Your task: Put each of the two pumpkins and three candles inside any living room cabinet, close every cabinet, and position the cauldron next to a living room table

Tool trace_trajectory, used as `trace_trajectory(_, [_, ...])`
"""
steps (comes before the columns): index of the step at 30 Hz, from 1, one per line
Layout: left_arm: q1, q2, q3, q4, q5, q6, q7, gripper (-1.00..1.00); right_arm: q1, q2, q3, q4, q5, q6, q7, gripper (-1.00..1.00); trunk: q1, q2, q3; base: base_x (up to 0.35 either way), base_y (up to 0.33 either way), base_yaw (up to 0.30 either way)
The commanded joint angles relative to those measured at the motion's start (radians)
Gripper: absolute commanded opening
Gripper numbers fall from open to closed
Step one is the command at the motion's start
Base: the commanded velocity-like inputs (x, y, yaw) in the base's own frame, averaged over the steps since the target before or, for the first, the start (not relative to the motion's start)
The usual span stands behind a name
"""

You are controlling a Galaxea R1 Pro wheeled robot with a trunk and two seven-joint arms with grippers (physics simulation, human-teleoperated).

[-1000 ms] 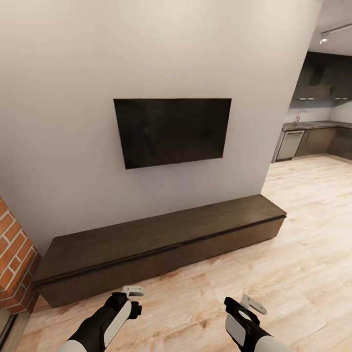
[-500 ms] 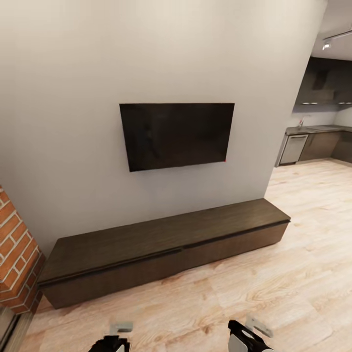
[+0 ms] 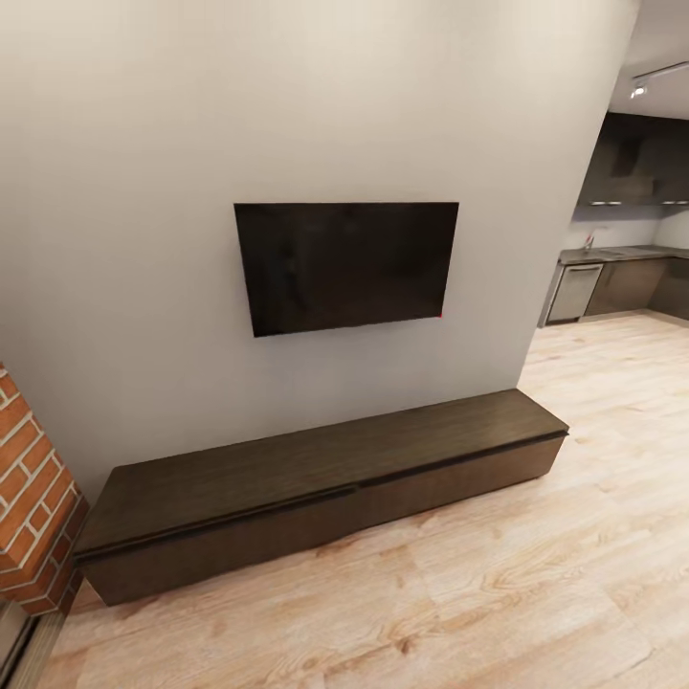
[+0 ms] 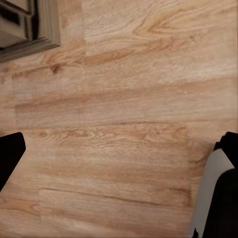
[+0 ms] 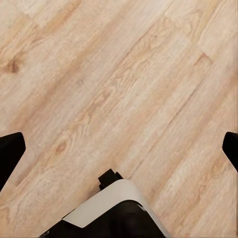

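The cabinet (image 3: 316, 498) is a long low dark brown unit standing against the white wall, and all its flat fronts sit flush and closed. Its top is bare. My left gripper (image 4: 119, 158) hangs open over the wooden floor with nothing between its black fingertips (image 4: 10, 158). My right gripper (image 5: 119, 148) is also open over bare floorboards, its fingertips (image 5: 10, 153) spread wide apart.
A black TV (image 3: 344, 263) hangs on the wall above the cabinet. A brick fireplace (image 3: 29, 507) stands at its left end. Open wooden floor (image 3: 536, 574) runs right towards the dark kitchen units (image 3: 612, 282). A grey framed edge (image 4: 29, 25) lies near my left gripper.
Both grippers have dropped below the bottom edge of the head view. The camera lifted slightly at first, then stayed still. The cabinet has not changed.
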Motion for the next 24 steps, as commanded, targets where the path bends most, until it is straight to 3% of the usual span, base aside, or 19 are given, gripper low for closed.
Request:
trace_trajectory(1, [0.001, -0.002, -0.008, -0.001, 0.009, -0.003, 0.002, 1.00, 0.000, 0.001, 0.009, 0.002, -0.010, -0.004, -0.001, 1.00, 0.001, -0.002, -0.002, 0.000, 0.000, 0.000])
trace_trajectory(24, [0.004, -0.004, -0.005, 0.000, 0.011, -0.004, 0.002, 1.00, 0.018, -0.003, 0.010, 0.008, -0.007, -0.022, 0.061, 1.00, 0.001, -0.002, -0.002, 0.000, 0.000, 0.000])
